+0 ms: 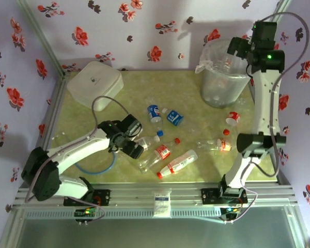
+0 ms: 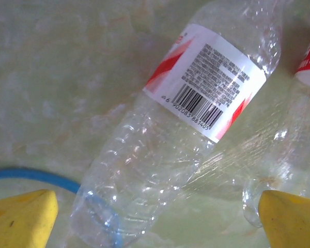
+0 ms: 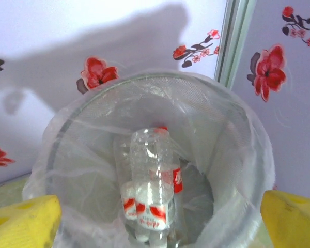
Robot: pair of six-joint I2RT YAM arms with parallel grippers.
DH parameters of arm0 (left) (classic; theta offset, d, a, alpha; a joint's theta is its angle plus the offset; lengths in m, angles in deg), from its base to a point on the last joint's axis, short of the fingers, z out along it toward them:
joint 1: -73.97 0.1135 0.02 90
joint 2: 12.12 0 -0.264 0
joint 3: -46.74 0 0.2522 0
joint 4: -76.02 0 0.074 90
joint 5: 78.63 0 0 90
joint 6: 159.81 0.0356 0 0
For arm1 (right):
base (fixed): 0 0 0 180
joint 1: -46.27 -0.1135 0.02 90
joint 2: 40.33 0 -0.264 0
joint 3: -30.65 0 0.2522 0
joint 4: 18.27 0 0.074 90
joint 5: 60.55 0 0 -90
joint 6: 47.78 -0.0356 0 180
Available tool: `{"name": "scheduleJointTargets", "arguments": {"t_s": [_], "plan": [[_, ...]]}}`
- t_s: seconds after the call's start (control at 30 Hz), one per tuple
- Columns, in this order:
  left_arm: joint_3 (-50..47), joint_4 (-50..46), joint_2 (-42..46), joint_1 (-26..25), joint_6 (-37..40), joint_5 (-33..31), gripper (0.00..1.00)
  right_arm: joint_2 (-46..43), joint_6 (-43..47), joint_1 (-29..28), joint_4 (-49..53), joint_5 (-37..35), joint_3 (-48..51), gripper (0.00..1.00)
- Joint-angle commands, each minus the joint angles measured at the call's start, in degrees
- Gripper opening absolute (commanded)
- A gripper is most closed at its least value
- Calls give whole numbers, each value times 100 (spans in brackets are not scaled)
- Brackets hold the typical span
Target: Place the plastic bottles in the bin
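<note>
Right pincer: wide, empty, above the bin.
Bin: bottles inside.
Left pincer: wide, low over a red-label bottle.
Surface: other bottles scattered between the arms; white box far left.

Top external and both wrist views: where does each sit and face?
Top external: above and behind left arm, right arm, looking down on table, bin.
Left wrist: on left arm, facing down at a labelled bottle between open left gripper.
Right wrist: over bin, looking in; open right gripper shows.
Shared: bin, in top external and right wrist.
</note>
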Motion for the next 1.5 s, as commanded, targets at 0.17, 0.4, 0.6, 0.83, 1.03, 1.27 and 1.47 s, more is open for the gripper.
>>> {"name": "scheduleJointTargets", "arguments": {"t_s": [0.17,0.4,0.6,0.83,1.03,1.27,1.47], "plan": [[257,-89,-805,-35,450,174,100,-1620,-582,-209,-1307,1308,2933,99],[360,-30,-1362,-29,493,181,99,-2566,-996,-323,-1763,2060,4506,99],[588,-243,-1593,-35,497,109,78,-3244,-1315,-332,-1938,2533,5439,99],[939,-612,-1541,-35,585,-145,69,-3746,-1553,-346,-2099,2823,6017,99],[1162,-793,-1190,-13,649,-209,53,-4103,-2042,-424,-2989,3547,6629,99],[1255,-692,-802,111,588,-366,48,-4030,-2981,-1285,-4536,4059,7488,99],[926,397,-137,383,88,-506,43,-3436,-3046,-2279,-4915,3941,7558,99]]}}
